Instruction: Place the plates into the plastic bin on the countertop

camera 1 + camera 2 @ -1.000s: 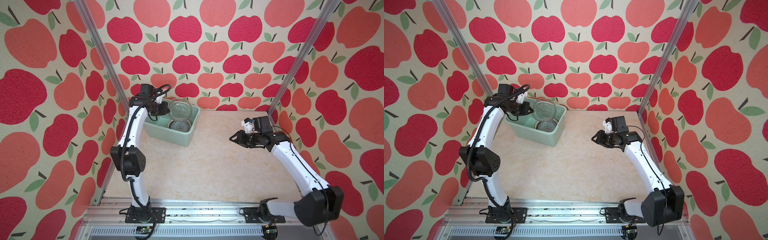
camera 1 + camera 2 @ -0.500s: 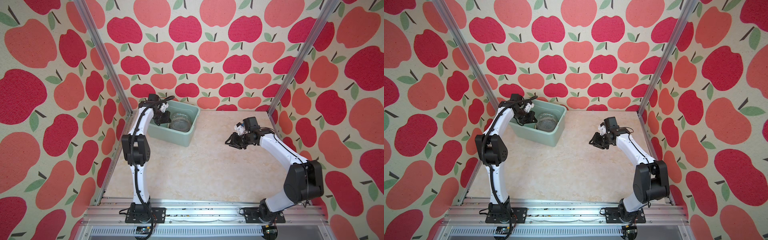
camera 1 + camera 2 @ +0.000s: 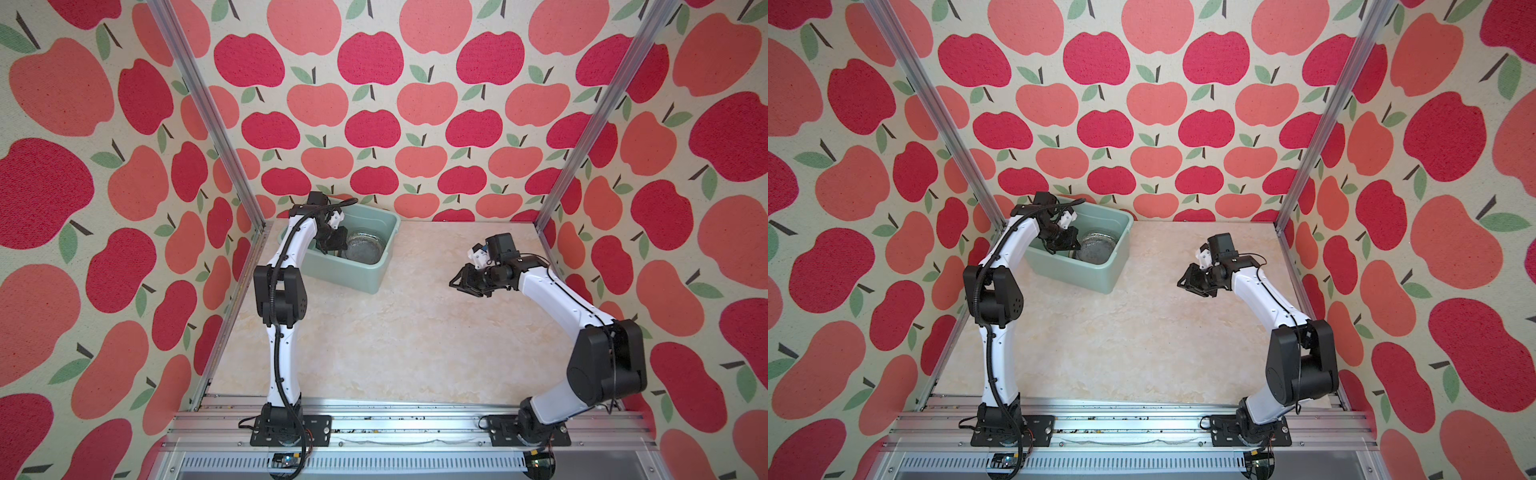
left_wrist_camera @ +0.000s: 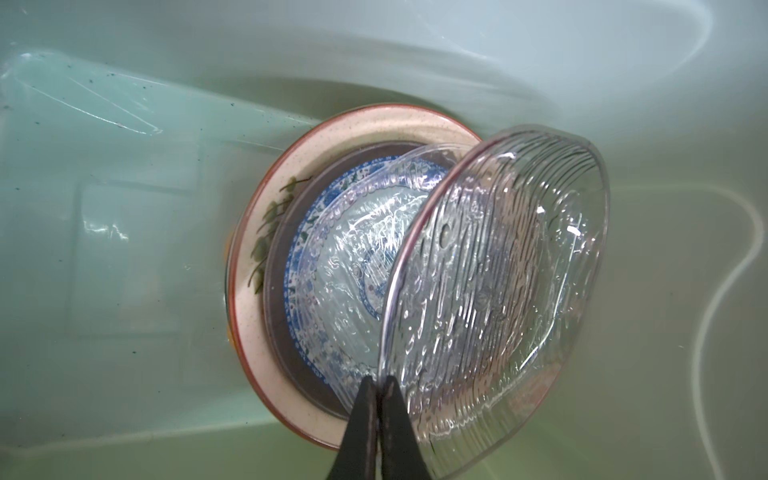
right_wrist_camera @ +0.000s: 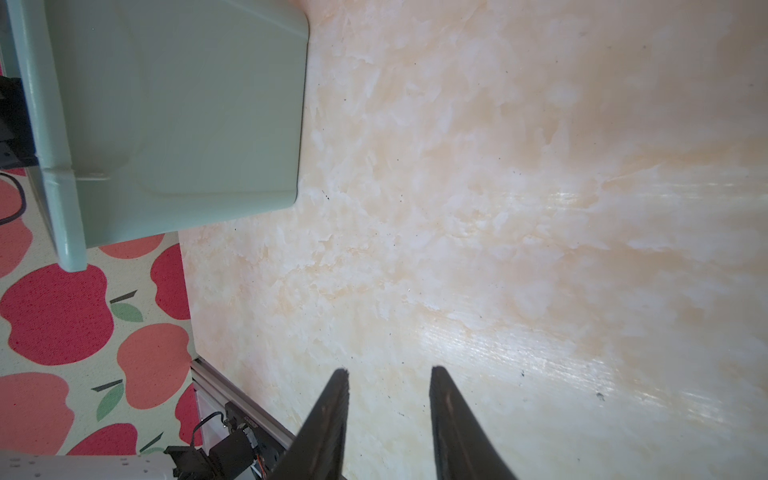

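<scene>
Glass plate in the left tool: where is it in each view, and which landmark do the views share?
In a top view: glass plate inside the mint-green bin, back left.
In a top view: same place.
Left wrist: tilted over stacked plates, rim in the left tool.
Right wrist: not in it.
Shared landmark: the mint-green bin.

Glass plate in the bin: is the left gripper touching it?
Touching. In the left wrist view the left gripper pinches the tilted glass plate at its rim.

The countertop (image 3: 395,332) lies open across its middle and right, while the plastic bin (image 3: 357,276) blocks its far left corner.
</scene>
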`<action>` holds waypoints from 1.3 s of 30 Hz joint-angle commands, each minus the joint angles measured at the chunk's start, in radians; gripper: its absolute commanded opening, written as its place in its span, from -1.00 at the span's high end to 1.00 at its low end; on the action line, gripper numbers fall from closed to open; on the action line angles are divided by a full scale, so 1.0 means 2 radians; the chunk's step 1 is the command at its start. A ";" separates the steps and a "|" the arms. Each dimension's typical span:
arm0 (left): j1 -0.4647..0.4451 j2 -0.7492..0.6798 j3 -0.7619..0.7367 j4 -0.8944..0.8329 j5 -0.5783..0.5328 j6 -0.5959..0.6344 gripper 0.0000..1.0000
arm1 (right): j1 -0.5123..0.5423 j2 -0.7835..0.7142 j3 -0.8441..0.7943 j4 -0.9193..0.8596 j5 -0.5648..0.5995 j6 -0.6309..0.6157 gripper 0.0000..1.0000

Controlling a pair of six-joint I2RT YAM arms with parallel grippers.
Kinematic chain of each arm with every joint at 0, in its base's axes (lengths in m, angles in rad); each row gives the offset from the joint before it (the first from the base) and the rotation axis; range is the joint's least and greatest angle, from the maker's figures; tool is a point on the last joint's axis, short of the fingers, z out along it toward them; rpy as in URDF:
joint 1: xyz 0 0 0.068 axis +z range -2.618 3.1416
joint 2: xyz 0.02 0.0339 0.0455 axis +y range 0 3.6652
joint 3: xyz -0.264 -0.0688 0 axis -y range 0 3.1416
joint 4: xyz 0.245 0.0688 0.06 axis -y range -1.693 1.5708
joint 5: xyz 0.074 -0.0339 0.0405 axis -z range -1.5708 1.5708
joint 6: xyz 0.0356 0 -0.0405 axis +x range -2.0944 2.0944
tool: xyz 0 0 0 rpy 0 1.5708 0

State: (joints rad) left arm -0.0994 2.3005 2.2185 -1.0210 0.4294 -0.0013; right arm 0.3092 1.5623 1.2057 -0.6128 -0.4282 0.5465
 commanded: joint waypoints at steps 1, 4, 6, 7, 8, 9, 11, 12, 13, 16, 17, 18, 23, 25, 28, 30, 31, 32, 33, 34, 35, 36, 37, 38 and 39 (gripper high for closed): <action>-0.002 0.008 0.016 -0.008 -0.015 0.005 0.78 | 0.000 0.010 0.011 0.003 -0.008 -0.003 0.28; -0.002 0.005 0.016 -0.008 -0.021 0.003 0.72 | 0.000 0.010 0.015 0.002 -0.007 -0.003 0.28; -0.003 0.003 0.015 -0.009 -0.025 0.001 0.67 | 0.000 0.009 0.017 0.001 -0.007 -0.002 0.28; -0.003 0.003 0.016 -0.010 -0.028 0.001 0.65 | 0.000 0.008 0.019 0.002 -0.006 -0.002 0.28; -0.002 0.003 0.016 -0.012 -0.030 0.001 0.64 | 0.000 0.006 0.020 0.001 -0.006 -0.003 0.28; -0.003 0.003 0.017 -0.013 -0.031 0.001 0.62 | 0.000 0.005 0.021 0.000 -0.006 -0.003 0.28; -0.003 0.001 0.017 -0.013 -0.036 0.000 0.59 | 0.000 0.001 0.021 -0.002 -0.006 -0.002 0.28; -0.003 -0.001 0.017 -0.015 -0.038 -0.002 0.58 | -0.001 0.000 0.021 -0.002 -0.005 -0.003 0.28; -0.003 -0.003 0.015 -0.013 -0.040 -0.002 0.55 | -0.002 -0.002 0.022 -0.004 -0.005 -0.003 0.28; -0.003 -0.012 0.008 -0.012 -0.047 -0.005 0.39 | -0.003 -0.008 0.024 -0.007 -0.002 -0.005 0.28; -0.005 -0.017 0.004 -0.010 -0.050 -0.005 0.29 | -0.004 -0.009 0.027 -0.009 -0.001 -0.007 0.27; -0.005 -0.020 0.001 -0.010 -0.054 -0.005 0.23 | -0.004 -0.011 0.029 -0.011 0.000 -0.008 0.27; -0.013 -0.063 -0.023 0.008 -0.100 -0.006 -0.09 | -0.010 -0.023 0.042 -0.019 0.009 -0.013 0.24; -0.018 -0.095 -0.042 0.030 -0.118 -0.008 -0.20 | -0.012 -0.029 0.052 -0.025 0.015 -0.020 0.22; -0.024 -0.155 -0.076 0.076 -0.134 -0.014 -0.37 | -0.016 -0.049 0.062 -0.027 0.030 -0.038 0.15; -0.030 -0.200 -0.105 0.112 -0.142 -0.018 -0.46 | -0.018 -0.070 0.062 -0.021 0.045 -0.050 0.06; -0.033 -0.228 -0.124 0.136 -0.145 -0.020 -0.49 | -0.019 -0.084 0.060 -0.016 0.054 -0.059 0.02; -0.036 -0.258 -0.144 0.161 -0.147 -0.020 -0.52 | -0.020 -0.099 0.055 -0.008 0.063 -0.067 -0.03; -0.038 -0.285 -0.166 0.183 -0.149 -0.019 -0.56 | -0.022 -0.112 0.050 -0.001 0.072 -0.073 -0.08; -0.041 -0.318 -0.191 0.210 -0.153 -0.020 -0.60 | -0.024 -0.127 0.041 0.010 0.079 -0.084 -0.14; -0.044 -0.349 -0.219 0.236 -0.156 -0.020 -0.63 | -0.026 -0.145 0.029 0.022 0.088 -0.095 -0.18; -0.046 -0.385 -0.246 0.260 -0.156 -0.020 -0.66 | -0.027 -0.161 0.016 0.036 0.098 -0.106 -0.23; -0.046 -0.425 -0.280 0.288 -0.159 -0.021 -0.71 | -0.028 -0.178 -0.003 0.054 0.110 -0.117 -0.30; -0.046 -0.467 -0.318 0.316 -0.164 -0.022 -0.79 | -0.028 -0.198 -0.024 0.076 0.119 -0.133 -0.37; -0.046 -0.504 -0.351 0.336 -0.171 -0.022 -0.86 | -0.029 -0.218 -0.046 0.100 0.120 -0.152 -0.38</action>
State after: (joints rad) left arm -0.1936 1.4319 1.6501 -0.5377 0.1371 -0.0357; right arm 0.2584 1.1973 1.2049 -0.5209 -0.2596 0.3611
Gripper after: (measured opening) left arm 0.911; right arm 0.680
